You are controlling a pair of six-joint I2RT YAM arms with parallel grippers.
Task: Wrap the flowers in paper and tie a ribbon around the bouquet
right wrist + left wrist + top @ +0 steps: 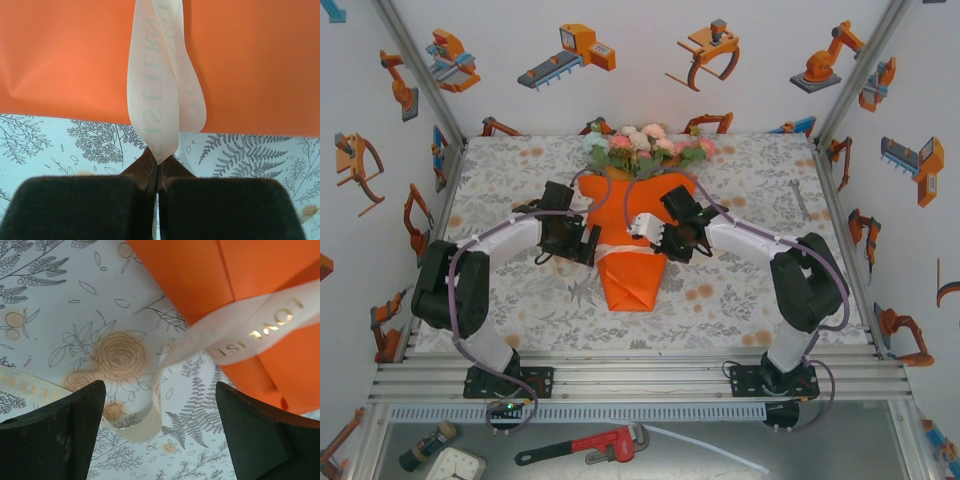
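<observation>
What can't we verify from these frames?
- Top view: ribbon around the paper partly covered by left gripper and right gripper; knotted or not, cannot tell.
- Top view: stems of the flowers hidden inside the paper.
- Left wrist: ribbon tail cut by left edge.
- Right wrist: ribbon runs off top edge.

White walls point(640, 100) on three sides, printed with orange-and-grey robot-arm motifs point(568, 55), meet at slanting aluminium posts point(420, 70). The desk point(640, 380), edged with aluminium rails on its near side, carries a pale cloth point(500, 190) printed with grey ferns and orange blooms. A spanner point(800, 198) lies on the cloth near the right wall. Below the near edge, a red pipe wrench point(585, 447) rests on a grey floor point(770, 440). Lighting even; shadows soft.
</observation>
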